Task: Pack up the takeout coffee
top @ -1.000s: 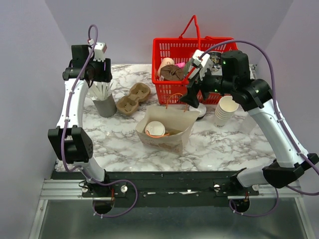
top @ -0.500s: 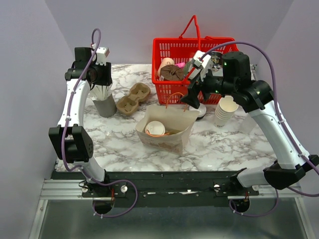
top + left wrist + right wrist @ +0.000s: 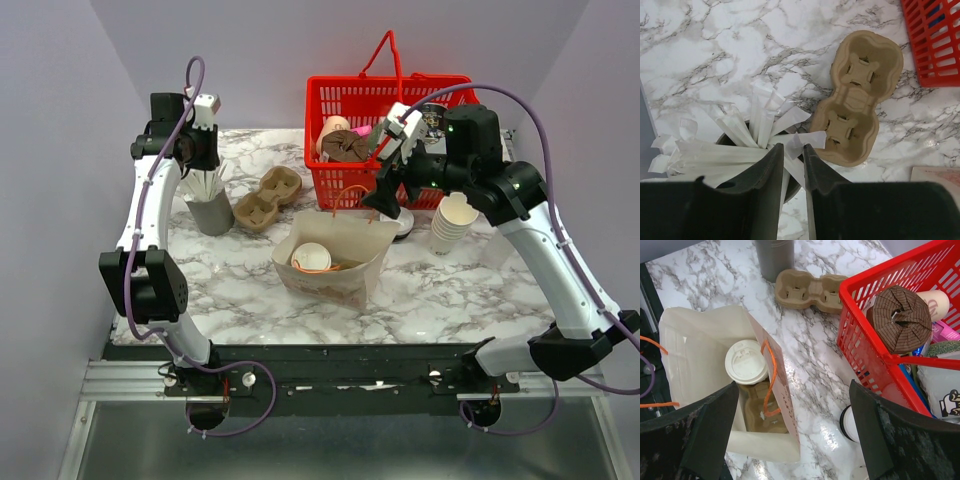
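A white marble counter point(image 3: 450, 290) seen from above, with two robot arms mounted at its near edge.

A brown paper bag point(image 3: 345, 235) stands open in the middle of the counter. The takeout coffee point(image 3: 312, 258), a small white cup with a round white lid point(image 3: 746, 361), sits upright inside the bag, on the bag's left side in the overhead view.

The right pincer point(image 3: 793, 390) hovers above the far right edge of the bag. Its jaws are spread wide and it holds nothing.

The left pincer point(image 3: 792, 150) hangs over a grey cup point(image 3: 212, 212) full of paper-wrapped straws point(image 3: 730, 150) at the left of the counter. Its jaws are drawn close, with only a narrow gap. A white straw wrapper shows in that gap, but I cannot tell whether it is actually pinched.

A two-hole cardboard cup carrier point(image 3: 855, 100) lies flat just right of the straw cup.

A red plastic basket point(image 3: 345, 105) stands at the back right and holds assorted goods, among them a brown pleated round item point(image 3: 900, 317).

Between basket and bag lies a short stack of loose lids point(image 3: 405, 225). A stack of lidless white cups point(image 3: 453, 222) stands just right of it.
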